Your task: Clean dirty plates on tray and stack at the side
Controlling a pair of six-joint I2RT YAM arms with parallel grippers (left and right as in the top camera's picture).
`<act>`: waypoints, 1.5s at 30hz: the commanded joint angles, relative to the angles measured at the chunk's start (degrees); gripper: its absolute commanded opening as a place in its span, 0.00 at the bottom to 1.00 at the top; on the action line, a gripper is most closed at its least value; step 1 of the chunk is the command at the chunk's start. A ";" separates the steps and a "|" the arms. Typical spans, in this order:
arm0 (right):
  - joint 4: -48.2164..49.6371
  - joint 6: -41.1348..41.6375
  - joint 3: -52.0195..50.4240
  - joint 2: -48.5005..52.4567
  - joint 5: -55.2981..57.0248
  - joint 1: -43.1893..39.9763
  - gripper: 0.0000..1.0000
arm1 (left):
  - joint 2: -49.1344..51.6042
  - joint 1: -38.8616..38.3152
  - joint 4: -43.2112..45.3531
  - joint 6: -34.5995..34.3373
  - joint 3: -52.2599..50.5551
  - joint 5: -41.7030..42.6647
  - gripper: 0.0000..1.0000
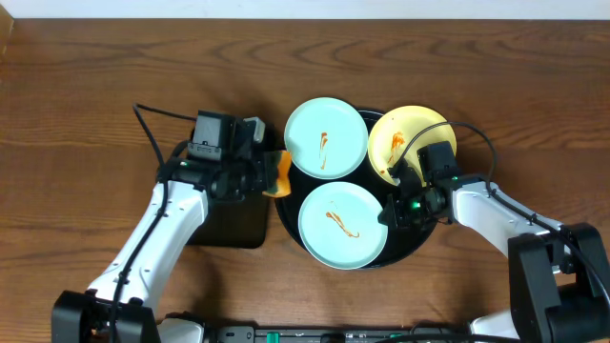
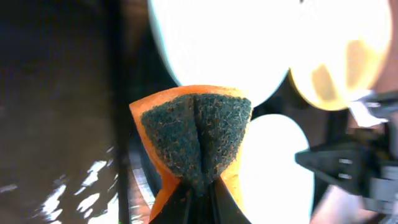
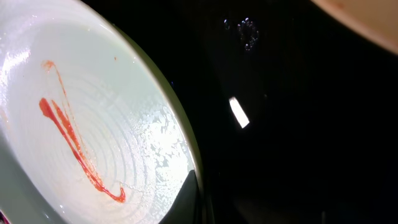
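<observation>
Since the view is straight down, brown wood worktop [image 1: 95,76] fills it. On the round black tray [image 1: 372,179] sit two pale blue plates [image 1: 343,226] and a yellow plate [image 1: 410,124], all sauce-streaked. Left jaws pinch a sponge [image 1: 279,173] beside the tray; right jaws, can't tell.

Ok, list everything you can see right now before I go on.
Blue plates: two, pale blue with orange-red smears, on the tray, one back left, one front.
Yellow plate: one, pale yellow, smeared, tray's back right.
Tray: one, round, black, mid-table.
Small tray: one, black, rectangular, left of the round one, under the left arm.
Sponge: one, orange with dark green scourer, by the tray's left rim.
Table: one, brown wood.
Left pincer: shut on the sponge.
Right pincer: at the front plate's right rim; grip unclear.
</observation>
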 commanded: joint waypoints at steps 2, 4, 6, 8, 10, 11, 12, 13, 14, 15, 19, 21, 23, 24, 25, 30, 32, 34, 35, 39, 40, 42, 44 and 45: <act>0.20 0.48 -0.37 0.79 0.57 0.61 0.01 | -0.68 -5.18 2.64 -3.04 1.27 5.18 0.08; 0.20 0.50 -0.37 0.79 0.57 0.61 0.01 | -0.59 -8.79 4.48 -3.98 1.27 4.52 0.08; 0.20 0.50 -0.37 0.79 0.57 0.61 0.01 | -0.35 -12.46 5.77 -7.04 1.25 0.85 0.08; 0.17 0.50 -0.37 0.79 0.57 0.63 0.01 | 0.09 -16.28 6.58 -9.97 1.22 -4.17 0.08; 0.17 0.66 -0.37 0.79 0.57 0.61 0.01 | 1.07 -21.07 7.54 -12.02 1.20 -8.13 0.08; 0.17 0.66 -0.37 0.79 0.57 0.61 0.01 | 1.70 -22.91 8.20 -12.24 1.20 -8.59 0.08; 0.17 0.66 -0.37 0.76 0.57 0.61 0.01 | 2.34 -24.46 8.85 -12.48 1.20 -8.68 0.08; 0.20 0.66 -0.37 0.76 0.57 0.61 0.01 | 3.28 -26.18 9.73 -13.35 1.20 -8.66 0.08; 0.17 0.66 -0.37 0.79 0.57 0.61 0.01 | 4.04 -27.43 10.27 -14.16 1.20 -8.66 0.08; 0.17 0.66 -0.37 0.79 0.57 0.61 0.01 | 5.05 -28.79 10.75 -15.02 1.20 -8.68 0.08; 0.13 0.66 -0.37 0.76 0.55 0.61 0.01 | 10.38 -33.88 11.23 -16.96 1.20 -9.75 0.08; 0.15 0.66 -0.37 0.76 0.55 0.61 0.01 | 12.74 -35.30 11.17 -16.87 1.20 -10.84 0.08; 0.15 0.66 -0.37 0.79 0.55 0.61 0.01 | 14.56 -36.09 10.32 -16.83 1.20 -15.13 0.08; 0.15 0.66 -0.37 0.76 0.57 0.61 0.01 | 15.50 -36.24 9.55 -16.13 1.20 -18.82 0.08; 0.15 0.66 -0.37 0.79 0.57 0.61 0.01 | 16.17 -36.20 8.66 -15.26 1.20 -22.58 0.08; 0.02 0.66 -0.37 0.76 0.55 0.63 0.01 | 15.98 -34.40 4.44 -15.10 1.29 -42.01 0.07; -0.04 0.66 -0.37 0.76 0.55 0.63 0.01 | 14.97 -33.24 4.68 -13.73 1.29 -46.97 0.08; -0.04 0.66 -0.37 0.76 0.57 0.61 0.01 | 13.97 -32.11 4.72 -13.62 1.29 -49.99 0.08; -0.04 0.66 -0.37 0.76 0.55 0.61 0.01 | 13.51 -31.43 4.79 -13.62 1.29 -50.31 0.08; -0.07 0.66 -0.37 0.76 0.55 0.61 0.01 | 13.35 -30.25 4.85 -13.66 1.27 -46.12 0.08; -0.07 0.66 -0.37 0.79 0.55 0.61 0.01 | 13.35 -30.29 4.72 -13.66 1.27 -42.62 0.08; -0.07 0.66 -0.37 0.79 0.55 0.61 0.01 | 13.35 -30.69 4.72 -13.64 1.27 -33.68 0.08; -0.09 0.66 -0.37 0.76 0.55 0.61 0.01 | 13.35 -31.45 4.79 -13.64 1.27 -22.97 0.08; -0.11 0.66 -0.37 0.79 0.55 0.61 0.01 | 13.35 -32.06 4.90 -13.64 1.27 -18.32 0.08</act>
